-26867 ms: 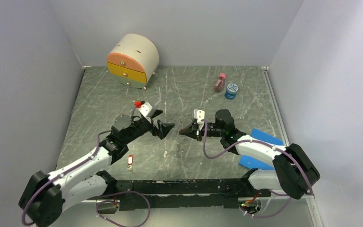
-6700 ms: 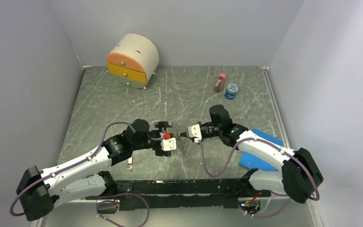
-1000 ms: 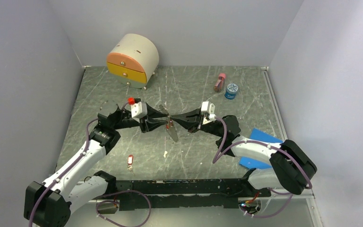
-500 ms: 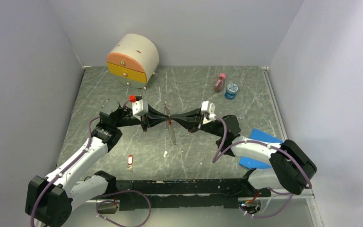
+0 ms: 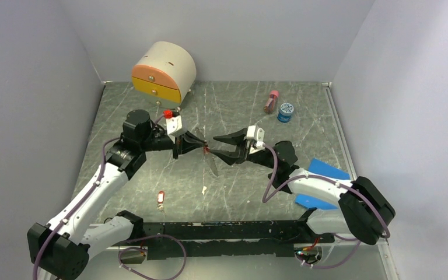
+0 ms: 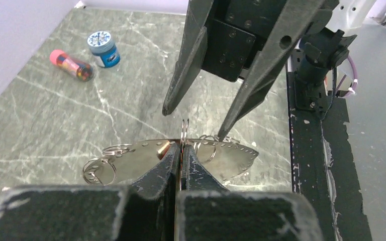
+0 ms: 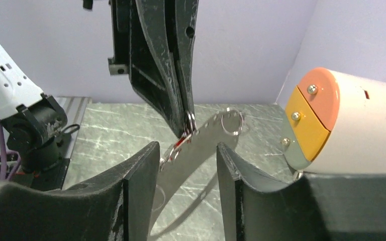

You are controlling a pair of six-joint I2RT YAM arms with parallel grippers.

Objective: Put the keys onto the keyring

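Observation:
My left gripper (image 5: 203,147) is shut on the keyring (image 6: 130,160), a thin metal piece carrying small split rings that hangs edge-on from its fingertips above the table. A red-tagged key (image 7: 181,143) hangs on it just below those tips. My right gripper (image 5: 213,146) faces the left one with its jaws open, one finger on each side of the keyring (image 7: 206,135) without touching it. In the left wrist view the right gripper (image 6: 193,124) stands spread just beyond the ring. Another key with a red tag (image 5: 161,199) lies on the table near the front.
A rounded drawer box (image 5: 163,74) with orange fronts stands at the back left. A pink bottle (image 5: 271,101) and a blue-lidded jar (image 5: 286,112) sit at the back right. Blue pieces (image 5: 321,186) lie by the right arm. A small white bit (image 5: 203,189) lies at mid-table.
The left gripper closed on the keyring half a second ago. The right gripper, shut on it until half a second ago, has opened and let go. The left arm's elbow has swung toward the back.

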